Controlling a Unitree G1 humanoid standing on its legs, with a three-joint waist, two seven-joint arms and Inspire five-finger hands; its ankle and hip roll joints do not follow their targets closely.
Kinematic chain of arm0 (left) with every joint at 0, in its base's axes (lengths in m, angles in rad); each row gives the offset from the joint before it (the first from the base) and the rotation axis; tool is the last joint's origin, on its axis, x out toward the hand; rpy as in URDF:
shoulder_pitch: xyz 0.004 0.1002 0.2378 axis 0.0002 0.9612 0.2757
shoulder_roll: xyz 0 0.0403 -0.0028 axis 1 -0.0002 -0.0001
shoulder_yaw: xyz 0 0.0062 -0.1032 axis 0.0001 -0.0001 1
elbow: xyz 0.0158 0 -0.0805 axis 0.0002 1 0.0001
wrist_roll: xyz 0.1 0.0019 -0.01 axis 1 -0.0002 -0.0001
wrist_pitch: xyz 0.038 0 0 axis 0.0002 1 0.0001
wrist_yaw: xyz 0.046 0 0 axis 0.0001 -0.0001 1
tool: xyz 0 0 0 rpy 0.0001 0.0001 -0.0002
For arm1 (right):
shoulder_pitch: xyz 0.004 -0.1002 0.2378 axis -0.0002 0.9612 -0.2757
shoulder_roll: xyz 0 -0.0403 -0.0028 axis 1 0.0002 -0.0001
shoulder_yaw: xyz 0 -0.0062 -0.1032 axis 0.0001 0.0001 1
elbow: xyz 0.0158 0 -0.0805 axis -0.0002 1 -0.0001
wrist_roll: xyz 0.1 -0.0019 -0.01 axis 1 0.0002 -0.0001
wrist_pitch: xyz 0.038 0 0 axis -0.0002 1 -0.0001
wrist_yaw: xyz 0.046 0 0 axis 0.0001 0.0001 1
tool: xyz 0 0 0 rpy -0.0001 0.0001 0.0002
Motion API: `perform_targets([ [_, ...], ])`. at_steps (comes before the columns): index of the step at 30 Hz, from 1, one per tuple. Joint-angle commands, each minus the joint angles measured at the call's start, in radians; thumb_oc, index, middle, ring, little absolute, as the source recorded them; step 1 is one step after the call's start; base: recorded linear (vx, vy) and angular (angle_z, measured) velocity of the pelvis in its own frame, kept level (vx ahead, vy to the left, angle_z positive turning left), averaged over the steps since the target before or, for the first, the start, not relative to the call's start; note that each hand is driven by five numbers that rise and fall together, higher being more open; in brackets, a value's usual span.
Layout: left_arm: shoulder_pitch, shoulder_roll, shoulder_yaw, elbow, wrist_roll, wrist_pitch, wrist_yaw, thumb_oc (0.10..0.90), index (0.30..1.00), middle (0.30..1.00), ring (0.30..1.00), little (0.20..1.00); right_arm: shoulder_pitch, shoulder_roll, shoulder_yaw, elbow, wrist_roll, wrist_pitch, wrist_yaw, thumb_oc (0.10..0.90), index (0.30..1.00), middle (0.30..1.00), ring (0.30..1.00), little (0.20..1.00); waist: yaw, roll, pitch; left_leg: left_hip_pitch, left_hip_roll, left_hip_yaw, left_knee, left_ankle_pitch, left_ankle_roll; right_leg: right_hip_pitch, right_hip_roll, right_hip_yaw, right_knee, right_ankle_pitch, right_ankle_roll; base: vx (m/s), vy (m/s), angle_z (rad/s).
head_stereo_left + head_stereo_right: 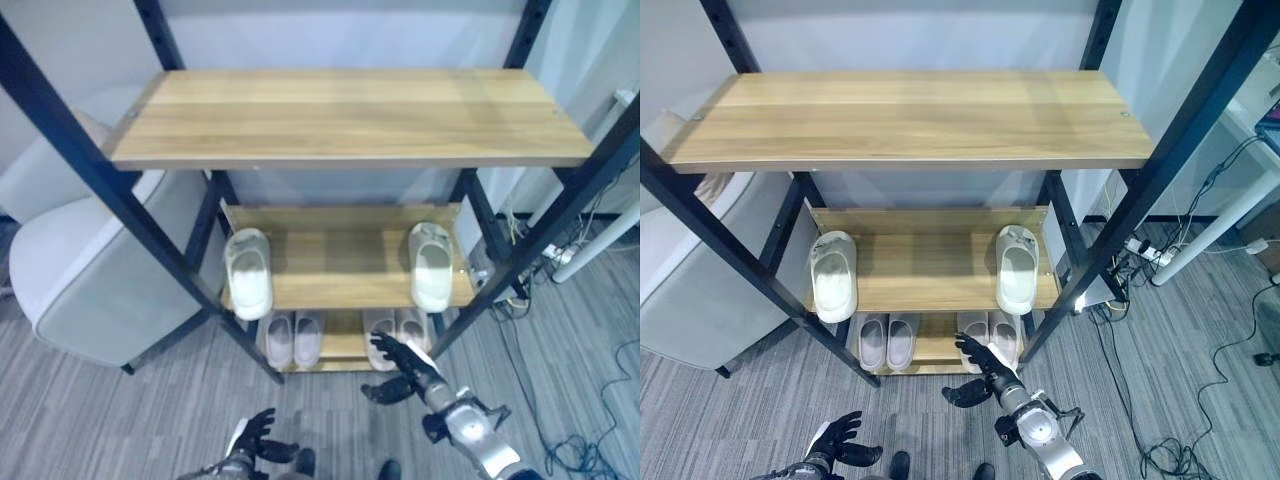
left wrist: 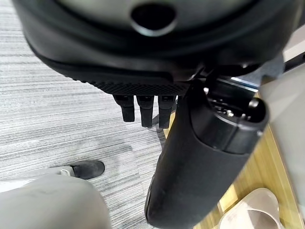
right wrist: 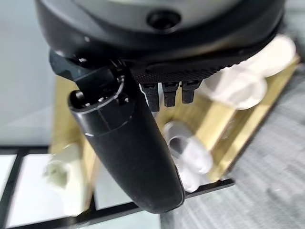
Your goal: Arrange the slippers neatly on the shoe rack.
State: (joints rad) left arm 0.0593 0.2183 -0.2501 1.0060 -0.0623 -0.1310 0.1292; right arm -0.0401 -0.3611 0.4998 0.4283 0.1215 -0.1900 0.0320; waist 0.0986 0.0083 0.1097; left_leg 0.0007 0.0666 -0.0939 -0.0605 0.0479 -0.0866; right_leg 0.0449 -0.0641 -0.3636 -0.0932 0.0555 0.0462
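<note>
Beside the shoe rack [image 1: 350,120] stands a grey armchair [image 1: 95,270].

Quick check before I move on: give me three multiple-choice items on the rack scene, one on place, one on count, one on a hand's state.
1. Where is the right hand?
A. on the top shelf
B. down by the right pair of slippers on the bottom shelf
C. on the grey chair

2. How many slippers lie on the middle shelf?
A. two
B. four
C. none

3. What is the right hand's state?
A. shut on a slipper
B. shut in a fist
C. open, holding nothing

Answers:
1 B: the hand reaches in low at the rack's right front, just before that pair.
2 A: the left slipper and the right slipper lie at opposite ends, far apart.
3 C: its fingers are spread and nothing sits between them.

The left hand hangs low at the view's bottom, empty.
</note>
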Motion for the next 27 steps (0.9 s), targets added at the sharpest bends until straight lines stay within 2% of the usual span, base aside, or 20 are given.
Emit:
perform_targets([
  [1,-0.038,-0.046,-0.054,0.086,0.043,-0.027,0.017,0.800,0.900,0.900,0.900,0.900,-0.056,0.007,0.010,-0.160,0.034,-0.091,0.017,0.800,0.900,0.900,0.900,0.900,0.023,-0.002,-0.045,-0.054,-0.005,0.024,-0.027,0.054,-0.063,0.042,-0.009,0.008,0.007,-0.095,0.069,0.00,0.000,0.00],
  [8,-0.040,-0.070,-0.052,0.141,0.046,-0.016,0.020,0.800,0.900,0.900,0.900,0.900,-0.127,-0.003,0.054,-0.291,0.074,-0.090,0.040,0.800,0.900,0.900,0.900,0.900,0.038,0.004,-0.053,-0.030,-0.001,0.035,-0.027,0.050,-0.059,0.059,-0.006,0.023,0.006,-0.101,0.067,0.00,0.000,0.00],
  [14,-0.042,-0.078,-0.048,0.159,0.046,-0.011,0.020,0.800,0.900,0.900,0.900,0.900,-0.187,-0.037,0.029,-0.406,0.074,-0.103,0.024,0.800,0.900,0.900,0.900,0.900,0.033,0.008,-0.056,-0.009,0.003,0.045,-0.027,0.041,-0.055,0.072,-0.003,0.030,0.006,-0.103,0.065,0.00,0.001,-0.01],
  [20,-0.024,-0.089,-0.057,0.151,0.056,-0.012,0.019,0.800,0.900,0.900,0.900,0.900,-0.254,-0.112,-0.067,-0.476,-0.137,-0.128,-0.095,0.800,0.900,0.900,0.900,0.900,0.032,0.010,-0.060,-0.001,0.006,0.048,-0.027,0.031,-0.049,0.077,-0.004,0.029,0.006,-0.103,0.069,0.00,0.007,-0.01],
  [25,-0.011,-0.094,-0.061,0.155,0.081,-0.011,0.011,0.800,0.900,0.900,0.900,0.900,-0.321,-0.191,-0.147,-0.467,-0.367,-0.104,-0.214,0.800,0.900,0.900,0.900,0.900,0.040,0.000,-0.065,-0.004,0.006,0.050,-0.027,0.021,-0.043,0.071,-0.006,0.024,0.006,-0.100,0.076,0.02,0.034,-0.01],
  [27,-0.013,-0.092,-0.065,0.158,0.086,-0.010,0.008,0.800,0.900,0.900,0.900,0.900,-0.339,-0.202,-0.153,-0.452,-0.407,-0.091,-0.239,0.800,0.900,0.900,0.900,0.900,0.045,-0.003,-0.065,-0.006,0.006,0.048,-0.027,0.019,-0.042,0.070,-0.007,0.023,0.006,-0.099,0.077,0.01,0.018,0.00],
])
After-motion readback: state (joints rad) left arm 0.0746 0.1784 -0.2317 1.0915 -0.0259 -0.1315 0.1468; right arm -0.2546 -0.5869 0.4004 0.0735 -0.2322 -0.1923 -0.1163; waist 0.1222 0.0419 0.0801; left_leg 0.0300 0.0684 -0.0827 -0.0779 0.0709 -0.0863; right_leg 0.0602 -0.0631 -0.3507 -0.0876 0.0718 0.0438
